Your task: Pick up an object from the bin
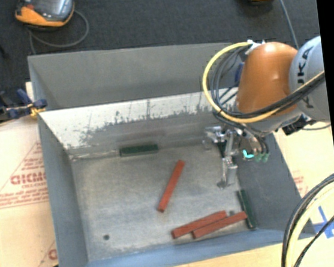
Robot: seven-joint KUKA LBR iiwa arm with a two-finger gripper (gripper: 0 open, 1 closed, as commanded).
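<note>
Currently over right of bin (pixel 63 197), end effector (pixel 224 178), opening cannot be told, near thin dark green stick (pixel 244 209)

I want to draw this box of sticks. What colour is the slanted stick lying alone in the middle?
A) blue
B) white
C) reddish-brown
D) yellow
C: the slanted stick on the floor of the bin is reddish-brown, the same colour as the two sticks lying together near the front wall.
</note>
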